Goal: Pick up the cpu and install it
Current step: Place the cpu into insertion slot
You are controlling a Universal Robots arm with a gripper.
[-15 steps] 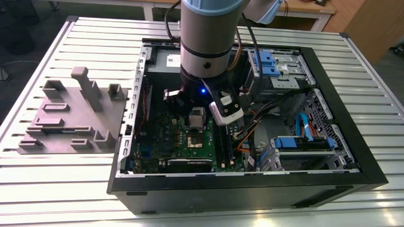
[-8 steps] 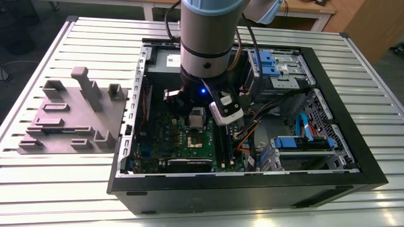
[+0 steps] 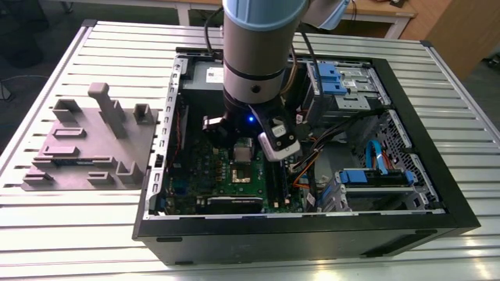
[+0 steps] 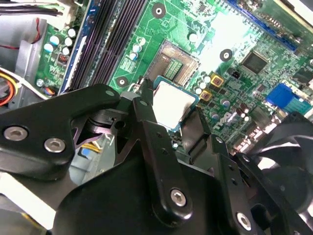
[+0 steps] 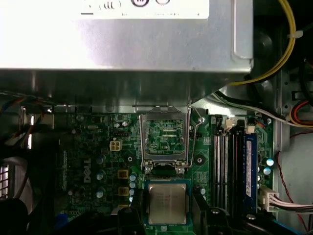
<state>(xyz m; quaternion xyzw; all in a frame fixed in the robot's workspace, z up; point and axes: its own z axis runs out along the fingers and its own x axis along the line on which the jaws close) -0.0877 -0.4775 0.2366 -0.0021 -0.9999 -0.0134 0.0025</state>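
Over socket (image 4: pixel 174 65), cpu (image 4: pixel 171 104) in pincer (image 4: pixel 169 111)

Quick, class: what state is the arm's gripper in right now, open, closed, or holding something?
The gripper: closed on the cpu, holding it over the motherboard near the open socket.

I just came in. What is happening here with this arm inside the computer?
A robot arm reaches down into an open computer case lying on a slatted table. Its gripper is closed on the cpu, with one finger on each side, and holds it over the green motherboard, close to the socket. The socket's metal frame is flipped open and the socket looks empty, so the cpu is not yet installed.
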